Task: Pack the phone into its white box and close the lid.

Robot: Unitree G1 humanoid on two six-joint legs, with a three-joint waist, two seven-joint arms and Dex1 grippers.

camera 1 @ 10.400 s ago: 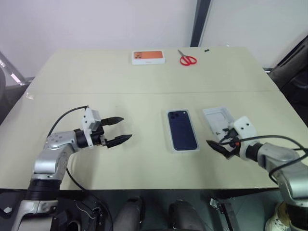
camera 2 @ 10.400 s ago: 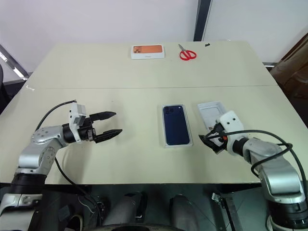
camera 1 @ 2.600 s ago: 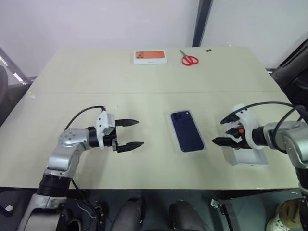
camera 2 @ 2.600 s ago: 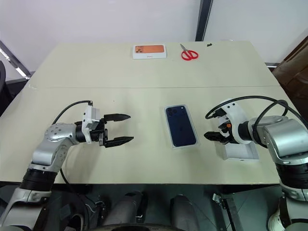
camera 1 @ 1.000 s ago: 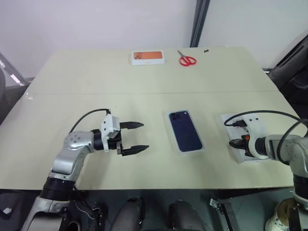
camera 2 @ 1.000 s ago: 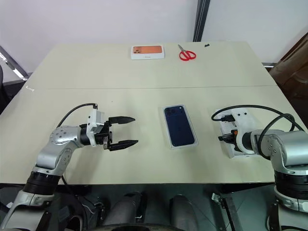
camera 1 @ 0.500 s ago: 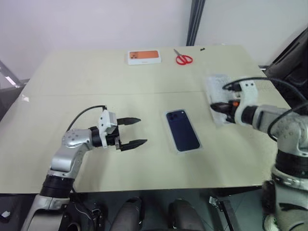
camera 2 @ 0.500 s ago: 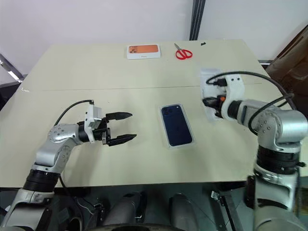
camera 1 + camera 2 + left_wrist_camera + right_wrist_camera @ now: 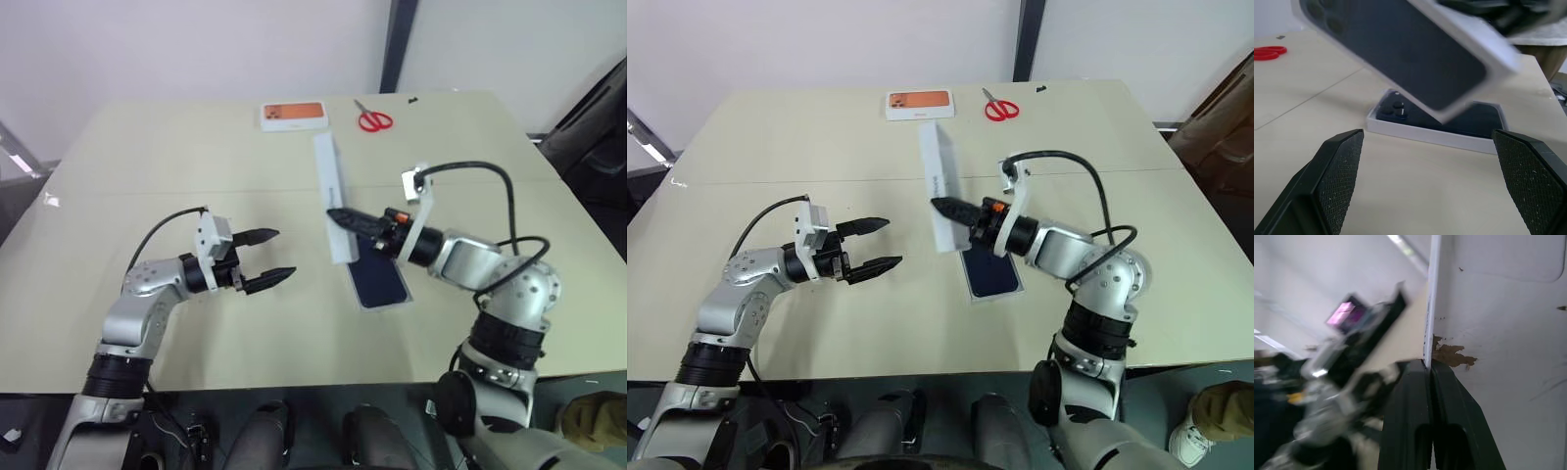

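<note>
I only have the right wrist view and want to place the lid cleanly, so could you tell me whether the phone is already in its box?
Observer: Yes, the phone lies back up in the white box.
Operator: Where is the lid relative to it?
Observer: The right gripper, shut on its wall, holds it tilted in the air above the box.
Operator: And the left gripper?
Observer: Open, empty, hovering to the box's left.

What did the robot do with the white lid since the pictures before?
The right tool lifted the lid off the table's right side and swung it left; now it holds the lid on edge above the phone in the white box. The left tool stayed open, holding nothing. The scissors and orange-topped box stayed put.
</note>
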